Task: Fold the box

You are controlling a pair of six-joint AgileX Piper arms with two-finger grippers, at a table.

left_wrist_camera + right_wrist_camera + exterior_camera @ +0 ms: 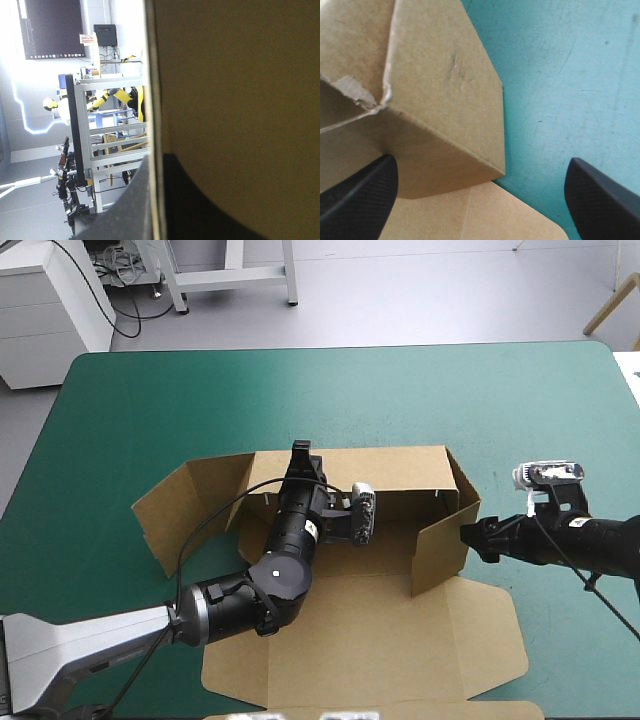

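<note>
The bench point(150, 390) before me carries a teal-green cover point(480, 390) reaching to its rounded far corners; my right wrist view shows faint scuffs on it.

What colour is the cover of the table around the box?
The cover is plain teal-green; the high view shows it best.

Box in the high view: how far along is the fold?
Done: the box has its far wall and right side wall standing. In hand: the left gripper is shut on the far wall's top edge; the right gripper, open, sits just outside the right side wall. Left: the left flaps splay outward, and the lid lies flat.
</note>
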